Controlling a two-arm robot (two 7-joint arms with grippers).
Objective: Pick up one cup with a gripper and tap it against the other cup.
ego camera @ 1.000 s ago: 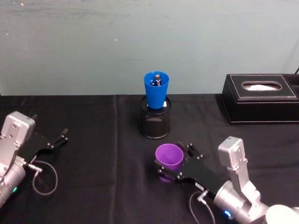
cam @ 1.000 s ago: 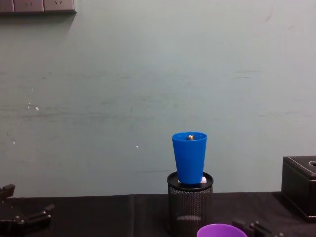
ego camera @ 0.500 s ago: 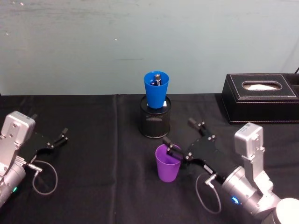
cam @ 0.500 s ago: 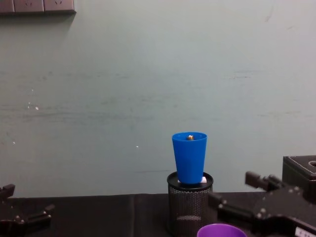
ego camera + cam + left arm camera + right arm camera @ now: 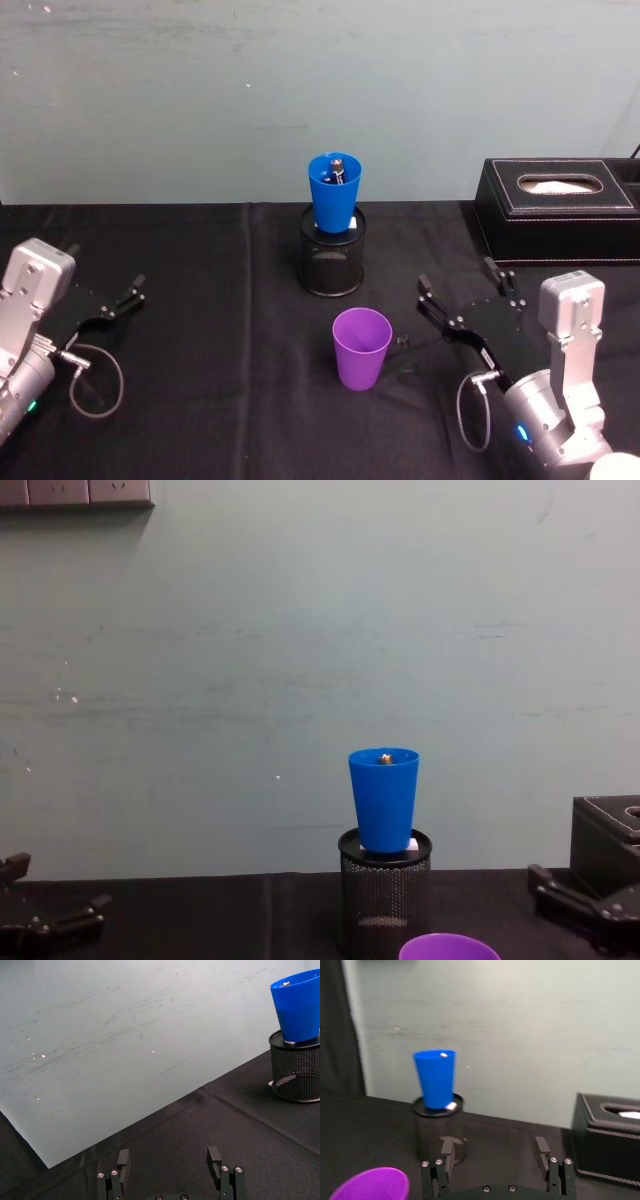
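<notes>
The purple cup (image 5: 361,347) stands upright on the black worktop (image 5: 220,340), mouth up, about midway between its back and front edges, free of any tool. The blue cup (image 5: 334,193) sits upright on an upturned black mesh pen holder (image 5: 333,262) nearer the worktop's back edge, well apart from the purple cup, with a small object inside.
</notes>
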